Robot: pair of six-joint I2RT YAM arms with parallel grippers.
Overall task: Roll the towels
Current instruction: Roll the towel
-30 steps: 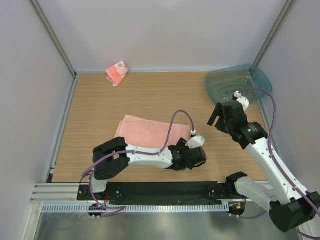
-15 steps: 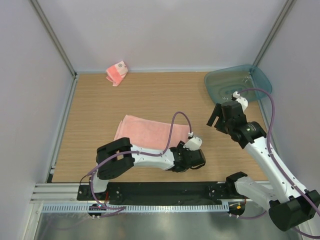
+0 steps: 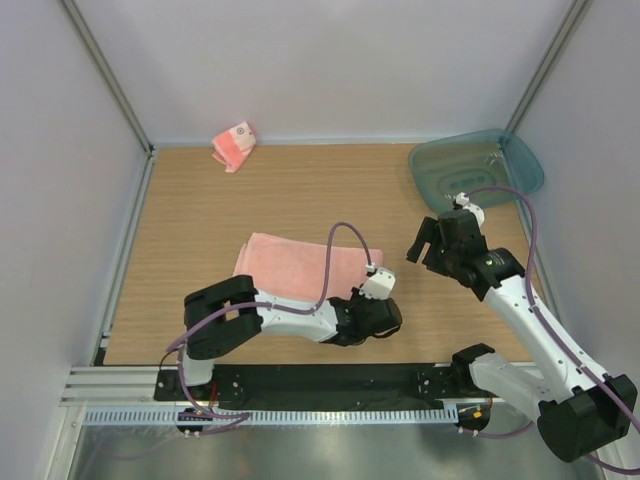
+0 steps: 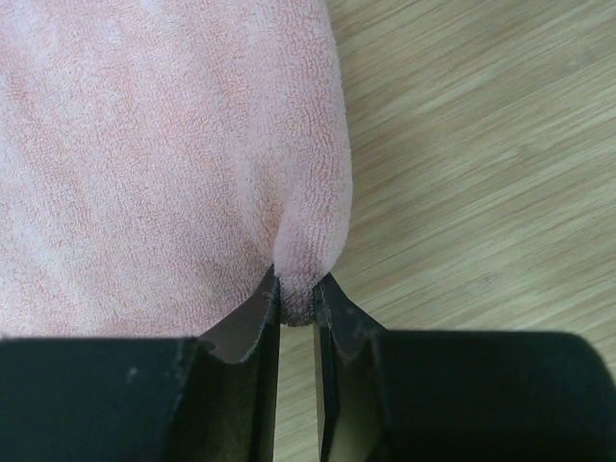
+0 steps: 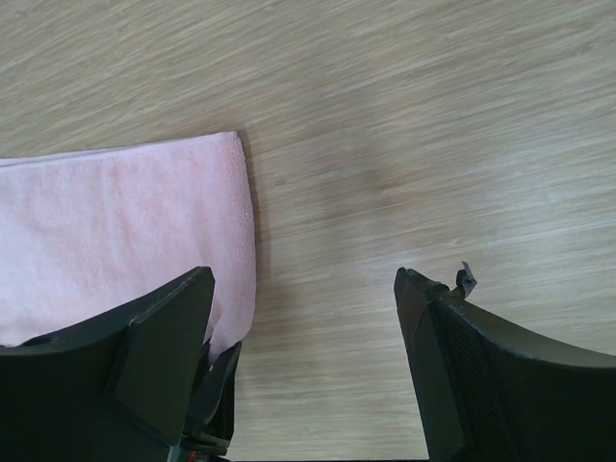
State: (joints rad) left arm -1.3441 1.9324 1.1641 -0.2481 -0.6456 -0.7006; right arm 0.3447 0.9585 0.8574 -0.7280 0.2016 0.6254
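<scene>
Status: big towel point(image 4: 173, 144) flat on desk point(image 3: 300, 190), centre; left fingers point(image 4: 342, 322) pinched narrow on its near-right corner, probably to lift and start the roll; right fingers point(image 5: 164, 337) wide, empty, hovering by that same edge, likely to assist; small towel point(image 3: 234, 146) bunched at far-left corner.

Nothing legible in any view. The only candidate was the white round mark point(image 3: 241, 130) on the striped towel point(image 3: 232, 149) at the bench's point(image 3: 300, 190) far-left corner, and it was too small in the top view to make out any lettering or logo. The wrist views showed just the plain towel point(image 4: 144, 144) and bench grain, with no readable print.
</scene>
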